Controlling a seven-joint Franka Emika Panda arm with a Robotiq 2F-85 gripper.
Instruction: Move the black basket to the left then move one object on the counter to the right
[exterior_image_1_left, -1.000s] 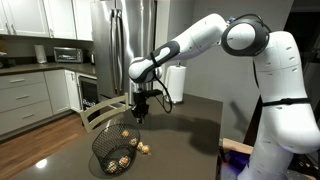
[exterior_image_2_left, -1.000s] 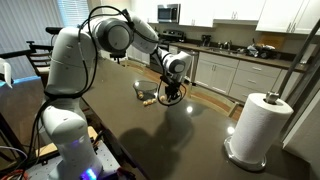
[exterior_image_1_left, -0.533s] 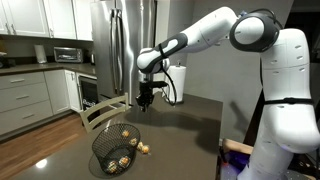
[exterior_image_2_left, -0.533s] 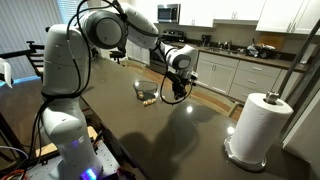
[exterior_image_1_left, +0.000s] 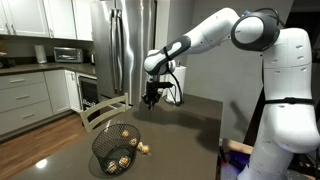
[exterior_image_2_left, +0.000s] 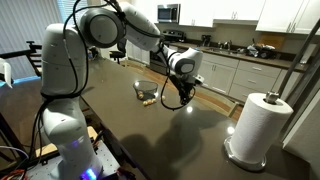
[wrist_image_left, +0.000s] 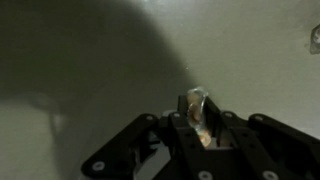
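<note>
My pincer (exterior_image_1_left: 150, 99) is clenched on a small pale object (wrist_image_left: 198, 108), lifted clear of the desk (exterior_image_1_left: 190, 130) so it can travel rightward without dragging, while the black basket (exterior_image_1_left: 116, 148) sits well apart near the desk's edge, which I judge is already its place.

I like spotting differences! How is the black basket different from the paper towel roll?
The black basket is see-through wire mesh; the paper towel roll is solid white. The basket is round and holds small things; the roll is an upright cylinder. Both sit on the counter.
</note>
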